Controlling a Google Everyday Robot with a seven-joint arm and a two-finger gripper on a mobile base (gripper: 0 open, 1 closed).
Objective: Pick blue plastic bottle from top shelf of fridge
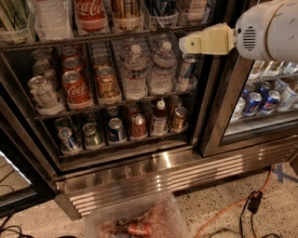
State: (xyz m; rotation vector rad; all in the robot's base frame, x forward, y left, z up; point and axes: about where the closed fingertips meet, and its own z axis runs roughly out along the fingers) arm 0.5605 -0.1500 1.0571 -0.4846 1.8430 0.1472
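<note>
The fridge stands open, so the way in from the front is free. The gripper hangs at its right edge, just under the top shelf rail. Above that rail bottles stand packed together; the door post crowds the right.
</note>
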